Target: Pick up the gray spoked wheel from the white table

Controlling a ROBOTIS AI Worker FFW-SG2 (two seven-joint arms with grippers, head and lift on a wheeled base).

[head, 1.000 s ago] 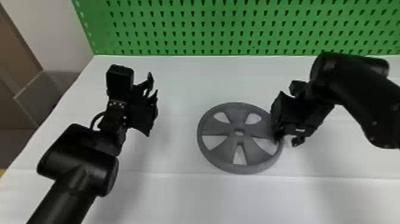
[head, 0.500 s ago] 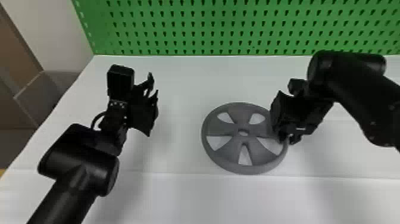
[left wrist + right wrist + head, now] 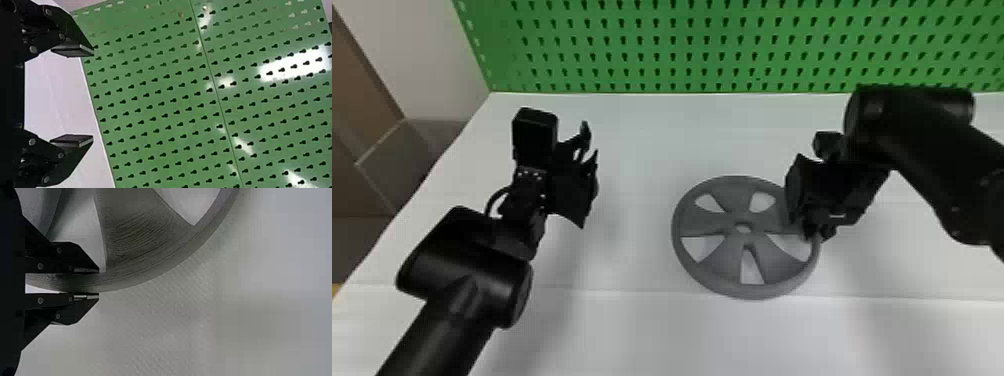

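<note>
Well, my black, flat-fingered right hand [image 3: 98, 282], nearly shut, grips the gray spoked wheel [image 3: 724, 265] by its rim, with lifting apparently left.

A round gray plastic-looking wheel [image 3: 724, 262] with five broad spokes and a hollow hub lies roughly level over the white worktop [image 3: 632, 340], its rim between the right tool's [image 3: 813, 234] fingers.

Passage between left gripper [image 3: 589, 167] and wheel [image 3: 727, 262]; right gripper [image 3: 806, 217] blocks its right side (pegboard [image 3: 682, 48] walls off back).
</note>
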